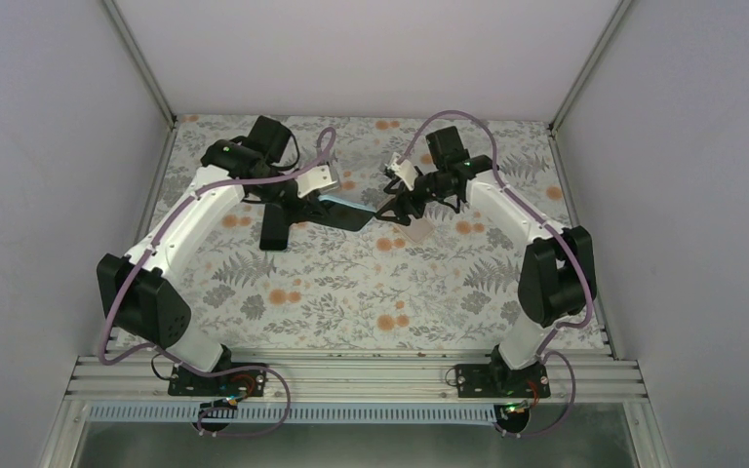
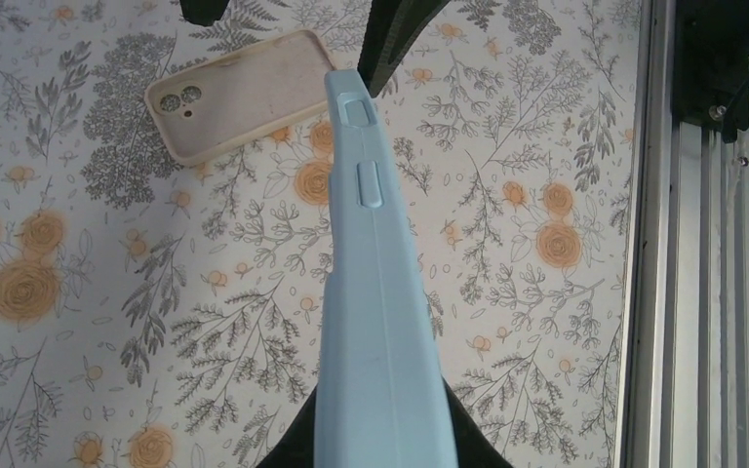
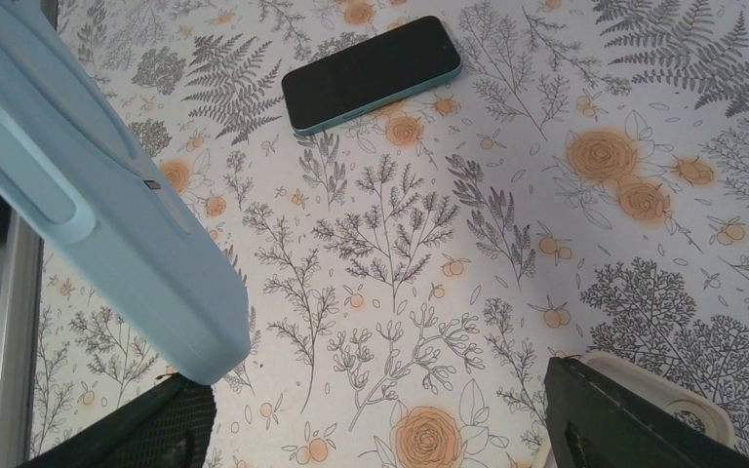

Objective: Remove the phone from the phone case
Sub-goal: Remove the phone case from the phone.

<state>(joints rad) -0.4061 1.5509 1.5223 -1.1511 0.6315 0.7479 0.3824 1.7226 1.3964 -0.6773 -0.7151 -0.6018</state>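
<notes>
**Nearly lined up: the blue case points at the open gripper**

Up off the table (image 1: 351, 292), the left gripper (image 2: 380, 444) pinches one end of the blue phone case (image 2: 375, 312) tight. The case's long side runs straight across to the right gripper (image 3: 375, 429). Its fingers are spread wide, and the free end sits just beside one of them, so the right arm is nearer. The case shows mostly edge-on, so the phone is probably inside, but I cannot be sure. Another phone (image 3: 371, 73) and a beige case (image 2: 244, 93) lie flat below.
</notes>
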